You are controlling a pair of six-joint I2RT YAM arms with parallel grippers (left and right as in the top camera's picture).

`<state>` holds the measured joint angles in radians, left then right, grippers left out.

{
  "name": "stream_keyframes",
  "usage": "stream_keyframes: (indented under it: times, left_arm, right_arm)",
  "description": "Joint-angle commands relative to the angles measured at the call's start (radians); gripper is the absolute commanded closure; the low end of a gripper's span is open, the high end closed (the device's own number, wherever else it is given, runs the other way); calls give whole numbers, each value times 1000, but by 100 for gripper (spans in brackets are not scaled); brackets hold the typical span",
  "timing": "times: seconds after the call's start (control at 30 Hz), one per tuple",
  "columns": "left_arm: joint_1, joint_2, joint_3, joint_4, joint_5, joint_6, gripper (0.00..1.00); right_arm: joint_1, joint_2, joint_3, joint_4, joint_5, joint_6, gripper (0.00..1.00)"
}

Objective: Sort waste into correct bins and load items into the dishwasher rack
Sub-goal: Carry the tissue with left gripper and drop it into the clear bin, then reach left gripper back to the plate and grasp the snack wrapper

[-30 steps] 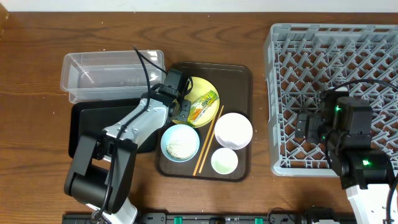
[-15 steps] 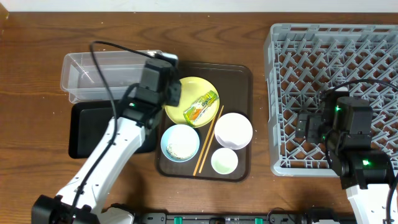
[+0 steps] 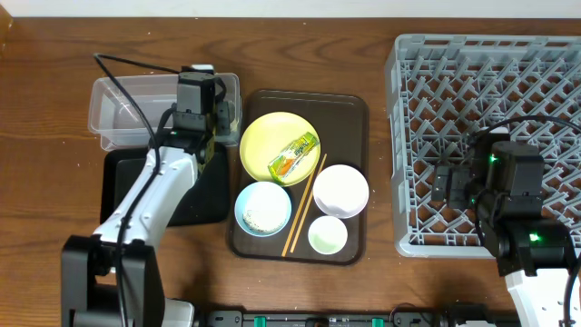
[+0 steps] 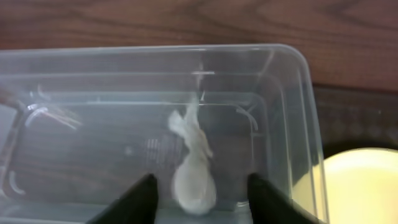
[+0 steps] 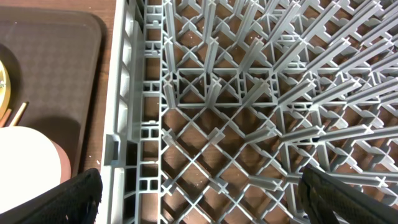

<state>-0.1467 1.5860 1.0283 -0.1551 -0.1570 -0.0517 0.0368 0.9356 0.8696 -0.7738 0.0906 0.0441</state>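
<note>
My left gripper is open over the right end of the clear bin. A crumpled white tissue lies in that bin between the fingers, free of both. The black bin sits in front of the clear one. The green-and-yellow wrapper lies on the yellow plate. The light blue bowl holds rice grains. The white bowl, green cup and chopsticks lie beside it. My right gripper is open and empty over the left edge of the grey rack.
The plate, bowls, cup and chopsticks all sit on a dark brown tray between the bins and the rack. The left arm lies across the black bin. The table is brown wood.
My left gripper has moved from over the yellow plate back and left to the clear bin, where the tissue now lies. The right arm has not moved.
</note>
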Motion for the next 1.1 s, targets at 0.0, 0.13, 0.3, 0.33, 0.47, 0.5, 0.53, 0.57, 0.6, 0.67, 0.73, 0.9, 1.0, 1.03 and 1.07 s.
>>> stream_keyframes:
  times: [0.0, 0.13, 0.3, 0.33, 0.47, 0.5, 0.53, 0.57, 0.6, 0.67, 0.73, 0.9, 1.0, 1.03, 1.07]
  left_arm:
    - [-6, -47, 18, 3, -1, -5, 44]
    - [-39, -130, 18, -58, 160, 26, 39]
    - [-103, -157, 17, -153, 409, 71, 30]
    - [-121, -146, 16, -168, 428, 84, 28]
    - [-172, -85, 16, -180, 430, 127, 27]
    - [-183, -63, 16, -180, 430, 127, 26]
    - [-193, -41, 16, -181, 430, 127, 26]
    - [-200, -22, 16, -181, 430, 127, 25]
    - [-208, -2, 16, -180, 430, 127, 25]
    - [-220, 39, 16, -177, 430, 127, 22]
    - [-231, 85, 16, -173, 430, 127, 21]
    - [-253, 180, 16, -173, 430, 127, 19]
    - [-259, 223, 16, -164, 430, 127, 20]
    - [-260, 234, 16, -162, 430, 127, 20]
    - [-260, 243, 16, -161, 430, 127, 20]
  right_arm:
    - [19, -3, 23, 0, 14, 3, 1]
    - [19, -3, 23, -1, 14, 3, 1]
    - [19, -3, 23, 0, 14, 3, 1]
    - [19, -3, 23, -1, 14, 3, 1]
    - [19, -3, 23, -1, 14, 3, 1]
    - [19, -3, 23, -1, 14, 3, 1]
    - [19, -3, 23, -1, 14, 3, 1]
    - [19, -3, 23, -1, 14, 3, 1]
    - [19, -3, 23, -1, 14, 3, 1]
    - [19, -3, 23, -1, 13, 4, 1]
    - [19, -3, 23, -1, 14, 4, 1]
    - [19, -3, 23, -1, 13, 4, 1]
    - [19, -3, 23, -1, 14, 4, 1]
    - [19, -3, 23, -1, 13, 4, 1]
    - [19, -3, 23, -1, 13, 4, 1]
